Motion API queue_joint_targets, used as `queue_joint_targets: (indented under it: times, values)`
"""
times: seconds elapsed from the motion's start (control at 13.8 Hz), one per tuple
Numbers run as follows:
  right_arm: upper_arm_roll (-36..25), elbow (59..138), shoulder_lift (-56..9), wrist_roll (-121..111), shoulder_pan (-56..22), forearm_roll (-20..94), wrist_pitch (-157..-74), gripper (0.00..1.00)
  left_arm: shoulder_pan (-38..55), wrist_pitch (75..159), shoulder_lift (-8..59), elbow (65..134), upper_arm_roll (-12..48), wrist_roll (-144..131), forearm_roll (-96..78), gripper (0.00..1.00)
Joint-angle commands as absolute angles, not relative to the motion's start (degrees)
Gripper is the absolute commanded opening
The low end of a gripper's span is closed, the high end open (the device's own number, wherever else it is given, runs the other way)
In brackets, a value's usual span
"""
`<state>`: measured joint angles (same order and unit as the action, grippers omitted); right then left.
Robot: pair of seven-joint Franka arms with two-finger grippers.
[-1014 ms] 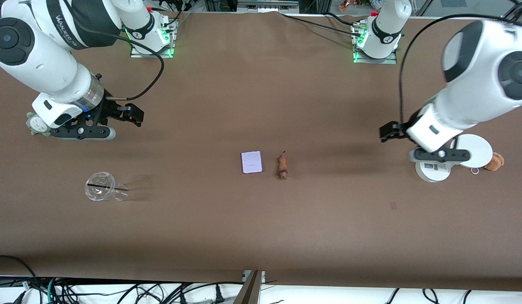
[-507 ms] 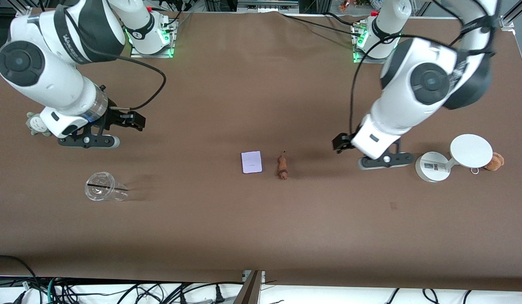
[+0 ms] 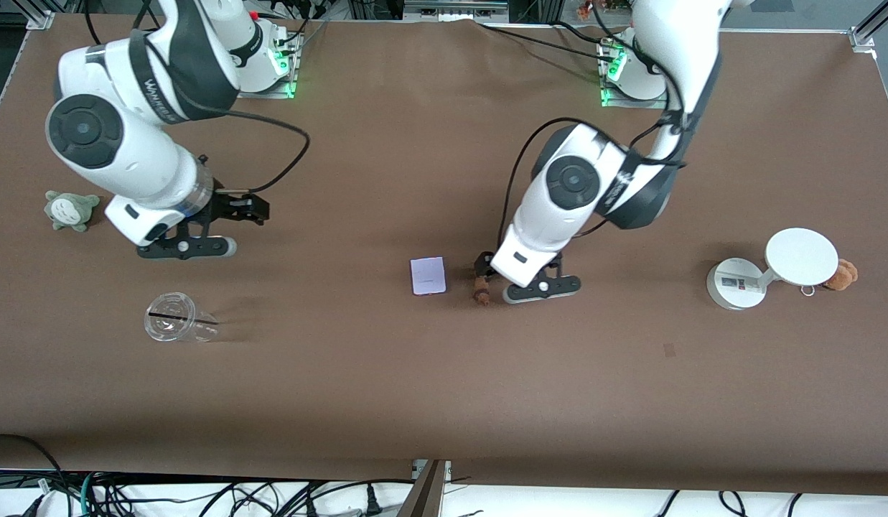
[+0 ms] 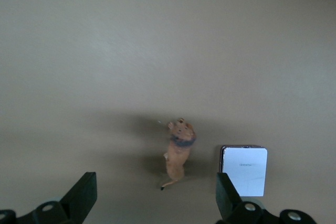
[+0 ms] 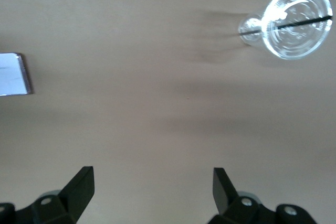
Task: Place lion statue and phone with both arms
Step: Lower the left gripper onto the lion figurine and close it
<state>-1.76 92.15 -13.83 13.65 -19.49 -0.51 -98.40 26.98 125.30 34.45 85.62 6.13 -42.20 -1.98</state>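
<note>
Table [image 3: 444, 373]: covered in brown sheet, all items are laid on it.
Phone [image 3: 428, 276]: laid flat near the table's middle, pale face up; also seen in the left wrist view [image 4: 244, 170] and cut by the frame edge in the right wrist view [image 5: 11, 74].
Lion statue [image 3: 480, 291]: laid on its side just beside the phone, toward the left arm's end, not touching it; partly hidden by the left arm in the front view, seen whole in the left wrist view [image 4: 178, 153]; held by nothing.
Left gripper [image 3: 543, 289]: held well above the table just beside the lion statue; fingers [image 4: 84, 195] spread wide, nothing between them.
Right gripper [image 3: 187, 248]: held over bare table toward the right arm's end, well apart from the phone; fingers [image 5: 79, 187] spread wide, nothing pinched.
Clear cup [image 3: 178, 327]: standing upright, nearer the front camera than the right gripper; seen also at [image 5: 294, 22].
Grey-green plush [image 3: 70, 210]: set at the right arm's end of the table.
White stand [image 3: 770, 269]: set at the left arm's end.
Brown plush [image 3: 842, 275]: placed just beside the stand's disc top.
</note>
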Motion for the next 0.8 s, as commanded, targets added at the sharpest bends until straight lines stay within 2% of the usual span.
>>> queue_joint_targets:
  times: [0.0,0.43,0.72]
  values:
    - [-1.6,88.0,-16.1,12.8,-19.6,0.3,-97.9,1.00,30.0,128.1,38.1,84.5,5.3,-47.8,0.7,1.00]
    - [-1.6,87.3,-16.4,12.9,-20.1,1.0,-97.9,1.00,33.1,134.4,44.5,85.4,5.2,-48.9,5.4,1.00]
    - [-1.6,87.3,-16.4,13.1,-20.1,1.5,-97.9,1.00,33.5,136.2,46.1,85.3,5.1,-49.3,8.6,1.00]
